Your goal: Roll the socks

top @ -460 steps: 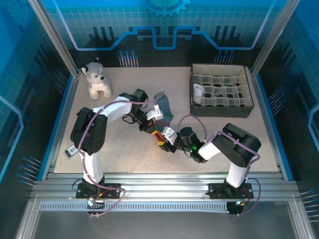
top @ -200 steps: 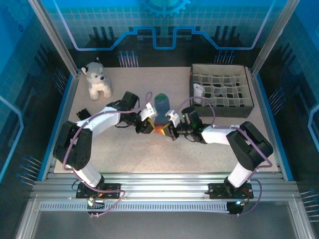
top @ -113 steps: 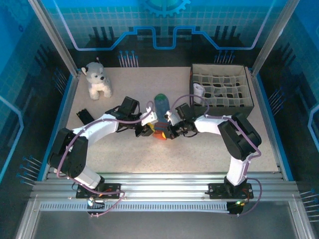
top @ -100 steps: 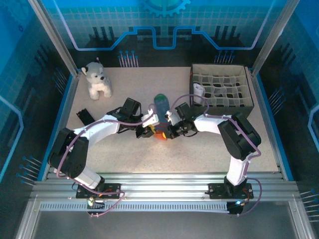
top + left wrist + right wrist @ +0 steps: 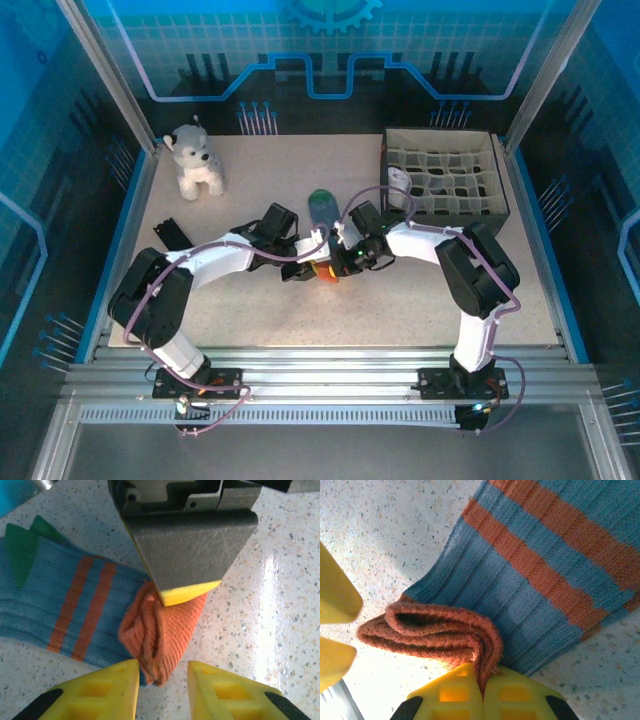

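Now the striped sock [image 5: 535,575] lies flat on the desk [image 5: 250,180], off the left wall of the divided box [image 5: 445,224]. Its green toe end is about level with the box's near-left corner, and its orange cuff [image 5: 165,625] is farther from the box, toward the arms. The cuff is folded over on itself into a thick bunch. The right pincer [image 5: 482,690] is closed tight, with a fold of that cuff pinched between its yellow tips. The left pincer [image 5: 162,680] faces it from the side away from the box. Its jaws stand narrowly parted, with the loose edge of the cuff just beyond the tips. A second ago the left jaws were nearly shut, and both pincers stood a little farther from the box's left wall. Since then the two arms have drawn in so that their tips nearly meet over the cuff. The toe end has barely shifted. A white sock [image 5: 398,182] sits in a compartment along the box's left side. The plush dog [image 5: 195,160] is well away from the box, at the desk's far-left corner.
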`<state>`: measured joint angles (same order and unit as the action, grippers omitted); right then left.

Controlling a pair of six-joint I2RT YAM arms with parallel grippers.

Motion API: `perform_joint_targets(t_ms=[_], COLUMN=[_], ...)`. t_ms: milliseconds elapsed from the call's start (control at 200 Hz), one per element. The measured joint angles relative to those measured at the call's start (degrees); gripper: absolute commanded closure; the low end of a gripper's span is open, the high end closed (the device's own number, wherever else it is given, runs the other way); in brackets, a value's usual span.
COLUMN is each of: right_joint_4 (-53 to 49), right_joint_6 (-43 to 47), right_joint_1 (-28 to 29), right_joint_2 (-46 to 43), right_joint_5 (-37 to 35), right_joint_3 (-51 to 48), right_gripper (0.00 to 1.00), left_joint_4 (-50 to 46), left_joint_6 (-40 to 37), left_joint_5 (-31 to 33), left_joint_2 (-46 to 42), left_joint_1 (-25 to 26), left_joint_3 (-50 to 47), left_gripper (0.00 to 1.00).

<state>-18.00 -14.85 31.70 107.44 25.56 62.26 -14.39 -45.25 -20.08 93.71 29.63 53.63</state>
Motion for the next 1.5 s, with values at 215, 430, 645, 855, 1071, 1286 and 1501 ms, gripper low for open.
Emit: perform_joint_targets(t_ms=[215,430,645,855,1071,1286,1501], right_joint_4=[-3.1,-6.5,-8.3,-10.4,-12.0,-12.1,-12.2], right_joint_6=[3.0,6.6,9.4,13.7,16.7,17.6,18.0], right_joint_1=[-2.4,-3.3,-3.4,-3.5,-3.5,-3.5,-3.5], right_joint_2=[0.0,1.0,1.4,1.3,1.3,1.3,1.3], right_joint_5=[0.9,2.1,2.6,3.2,3.8,4.1,4.7], right_joint_3=[0.3,2.1,2.7,2.8,3.0,3.0,3.0], right_gripper=[1.0,1.0,1.0,1.0,1.0,1.0,1.0], left_joint_4=[5.2,12.4,20.8,25.9,30.2,31.1,33.2], left_joint_6=[8.2,19.7,28.7,31.7,31.9,32.2,34.2], left_joint_5=[4.3,5.3,3.9,1.1,-2.3,-4.2,-6.1], left_joint_2=[0.1,-1.4,-3.3,-3.5,-2.9,-0.3,2.4], left_joint_1=[4.8,4.6,4.6,4.3,3.5,3.3,3.3], left_joint_3=[0.2,-2.2,-8.9,-14.5,-14.5,-14.3,-14.3], left_gripper=[0.7,0.69,0.66,0.64,0.64,0.65,0.86])
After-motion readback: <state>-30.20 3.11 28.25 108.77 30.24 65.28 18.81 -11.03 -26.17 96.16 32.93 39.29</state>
